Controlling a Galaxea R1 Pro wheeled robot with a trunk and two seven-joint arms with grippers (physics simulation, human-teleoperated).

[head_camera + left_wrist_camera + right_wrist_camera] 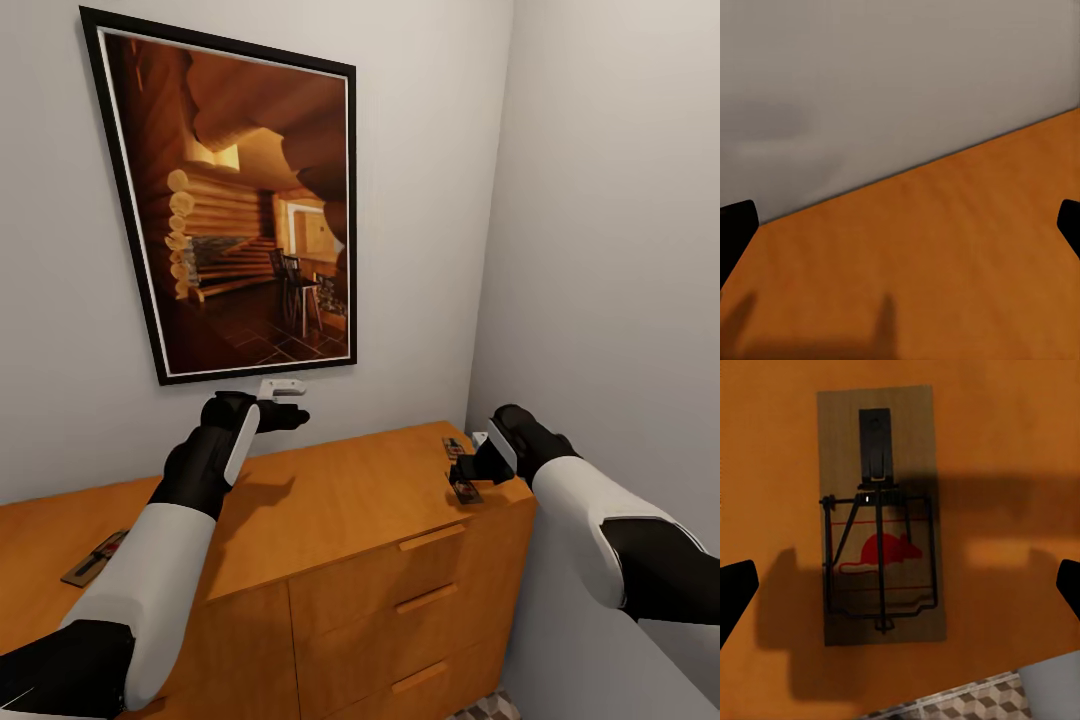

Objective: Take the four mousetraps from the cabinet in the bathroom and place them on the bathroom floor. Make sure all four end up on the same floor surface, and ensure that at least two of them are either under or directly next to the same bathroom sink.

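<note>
My right fingers (735, 592) sit spread over a mousetrap (880, 514): brown board, dark wire, red mouse print, flat on the cabinet (1005, 442). Left fingers (736, 225) spread too.

Picture (235, 200): a large print in a black frame with a thin white inner border is hung on the back wall; a log-cabin interior with stacked logs, dark chairs and a tiled floor is depicted.
Back wall (60, 400): plain pale grey is seen behind and beside the picture; in the left wrist view (900, 75) it is met by an orange-brown edge, and a faint shadow is cast on it.
Side wall (620, 250): plain pale grey is seen, joined to the back wall at a corner.
</note>
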